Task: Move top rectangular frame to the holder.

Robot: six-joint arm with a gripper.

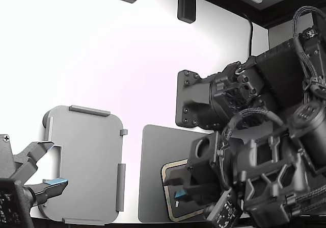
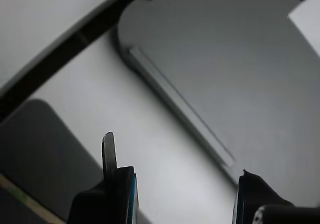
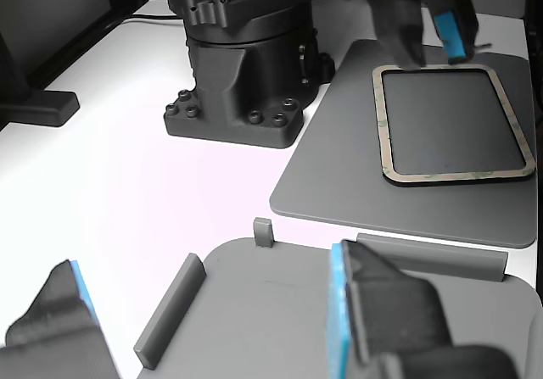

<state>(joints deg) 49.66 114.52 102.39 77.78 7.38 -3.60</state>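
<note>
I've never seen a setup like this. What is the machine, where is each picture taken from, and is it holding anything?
These are robot arms working over a white table. One picture looks down from a fixed camera off the arms. The other two come from cameras riding on the arms, so you see the fingers at the picture's edge.

On the table lie a dark mat with a thin tan frame on it, and beside it a light grey tray with raised tabs, empty.

The working arm's gripper hangs over the mat near the frame, with its fingers apart and nothing between them. A second gripper sits over the tray, also holding nothing.
</note>
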